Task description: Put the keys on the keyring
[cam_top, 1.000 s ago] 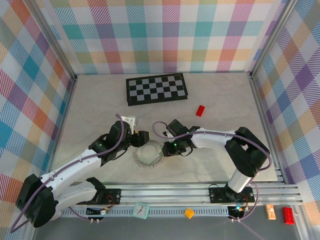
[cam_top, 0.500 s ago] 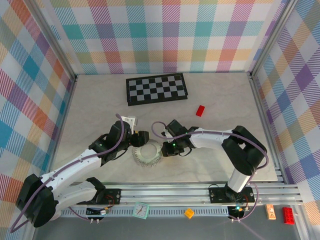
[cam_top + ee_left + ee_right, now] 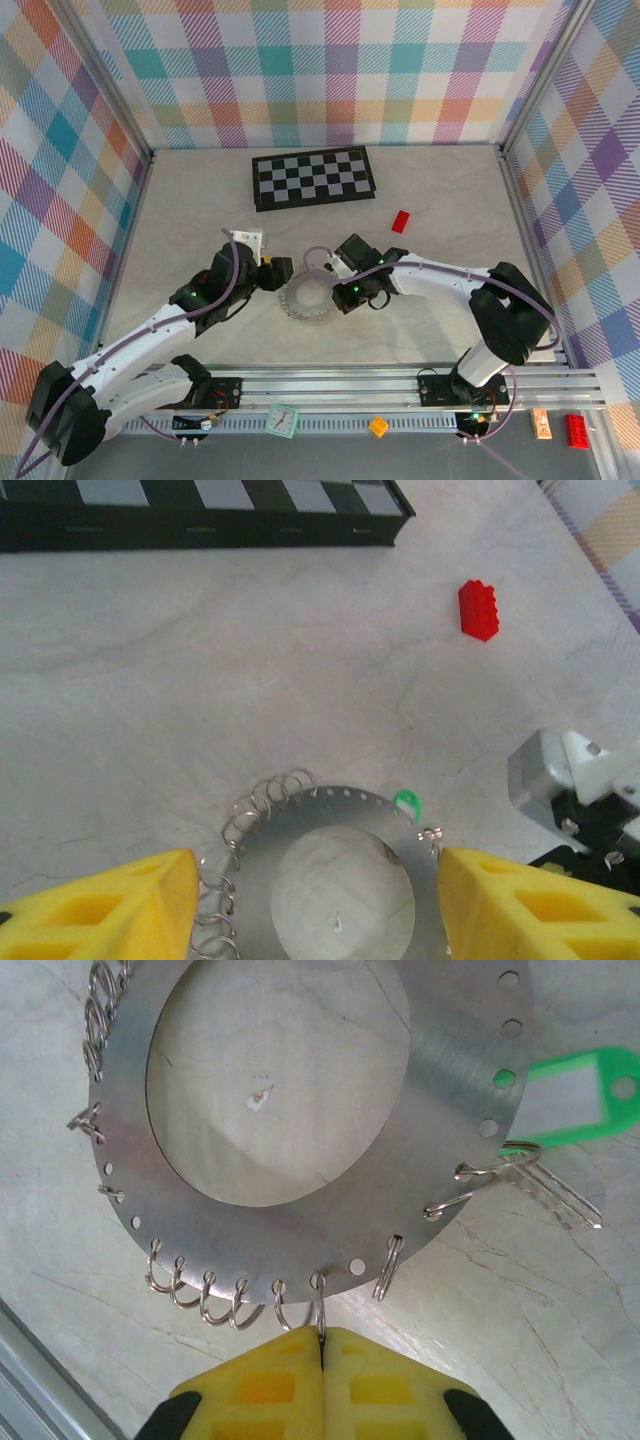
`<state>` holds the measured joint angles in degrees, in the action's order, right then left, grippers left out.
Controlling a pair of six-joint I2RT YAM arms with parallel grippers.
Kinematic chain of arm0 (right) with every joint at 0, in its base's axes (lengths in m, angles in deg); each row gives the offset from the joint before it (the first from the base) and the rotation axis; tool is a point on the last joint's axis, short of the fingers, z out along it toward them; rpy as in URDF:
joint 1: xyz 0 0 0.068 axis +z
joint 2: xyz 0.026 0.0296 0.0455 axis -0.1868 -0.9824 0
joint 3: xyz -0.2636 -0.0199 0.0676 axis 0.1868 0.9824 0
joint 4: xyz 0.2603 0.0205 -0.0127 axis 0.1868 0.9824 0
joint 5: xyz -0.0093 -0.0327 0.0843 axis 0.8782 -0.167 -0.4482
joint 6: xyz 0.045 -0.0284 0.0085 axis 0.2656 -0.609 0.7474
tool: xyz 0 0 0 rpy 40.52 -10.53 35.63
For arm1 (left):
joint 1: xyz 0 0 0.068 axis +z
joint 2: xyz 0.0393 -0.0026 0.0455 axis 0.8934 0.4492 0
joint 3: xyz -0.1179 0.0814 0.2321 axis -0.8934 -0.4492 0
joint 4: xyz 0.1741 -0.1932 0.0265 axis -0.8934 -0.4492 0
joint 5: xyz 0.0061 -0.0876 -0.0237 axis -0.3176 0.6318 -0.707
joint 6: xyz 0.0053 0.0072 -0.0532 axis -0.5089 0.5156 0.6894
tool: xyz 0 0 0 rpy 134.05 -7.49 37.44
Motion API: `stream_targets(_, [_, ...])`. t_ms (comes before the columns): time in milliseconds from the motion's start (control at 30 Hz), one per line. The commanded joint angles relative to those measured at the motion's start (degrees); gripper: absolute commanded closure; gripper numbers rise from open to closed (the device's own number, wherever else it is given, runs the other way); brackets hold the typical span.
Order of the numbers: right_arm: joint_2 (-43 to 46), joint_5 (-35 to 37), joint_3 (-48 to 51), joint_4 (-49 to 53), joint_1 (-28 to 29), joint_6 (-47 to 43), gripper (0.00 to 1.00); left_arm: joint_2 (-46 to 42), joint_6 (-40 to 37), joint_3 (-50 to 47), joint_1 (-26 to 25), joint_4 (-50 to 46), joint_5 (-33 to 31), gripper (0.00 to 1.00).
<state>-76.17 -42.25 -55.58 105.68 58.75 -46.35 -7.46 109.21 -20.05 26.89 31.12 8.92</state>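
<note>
Found the keyring (image 3: pixel 305 297) lying on the surface (image 3: pixel 450 190), an arm at either side of it. Saw left jaws hovering part open above the keyring. Left pads (image 3: pixel 100 905) set wide, both clear of the rim, central hole between them.

Saw right jaws clenched tight at the keyring's rim. Right pads (image 3: pixel 262 1380) pressed together with no gap, pinching one wire loop (image 3: pixel 320 1312) from the fringe.

Noted a green-headed key (image 3: pixel 580 1095) hung on a larger loop at the rim, near the pinched loop and further round the keyring. Green head butted against the keyring's outer edge, silver blade flat on the surface just outside the rim. Spotted more loops bunched along the rim on the side of the keyring opposite the key.

Noted a red block (image 3: pixel 478 610) well apart from the keyring, out past the key side. Noted a chequered board (image 3: pixel 313 177) further off, beyond the keyring's far side.

Could not tell whether the keyring sat fully down or slightly raised in the right grip.
</note>
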Motion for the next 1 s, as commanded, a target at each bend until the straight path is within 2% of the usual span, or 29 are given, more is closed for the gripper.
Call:
stream_targets(0, [-1.9,-0.8,-1.6,1.8,0.9,-4.4,1.0,-1.0,-1.0,-0.9,0.5,-2.5,-2.7,0.37])
stream_targets(400, [-6.3,1.4,-2.4,-2.1,3.7,-6.8,1.0,-3.1,-0.6,-2.3,0.5,-2.6,-5.2,0.37])
stream_targets(533, [-7.0,1.2,-2.8,-2.6,4.0,-6.8,0.95,-3.7,-0.5,-2.5,0.5,-2.8,-5.8,0.37])
stream_targets(667, [-6.9,1.0,-2.8,-3.2,4.1,-6.4,0.8,-4.1,-0.5,-2.8,0.5,-2.7,-6.1,0.37])
stream_targets(967, [-8.0,1.1,-3.6,-3.7,4.3,-5.6,0.79,-3.3,-0.4,-3.0,0.5,-2.4,-5.7,0.37])
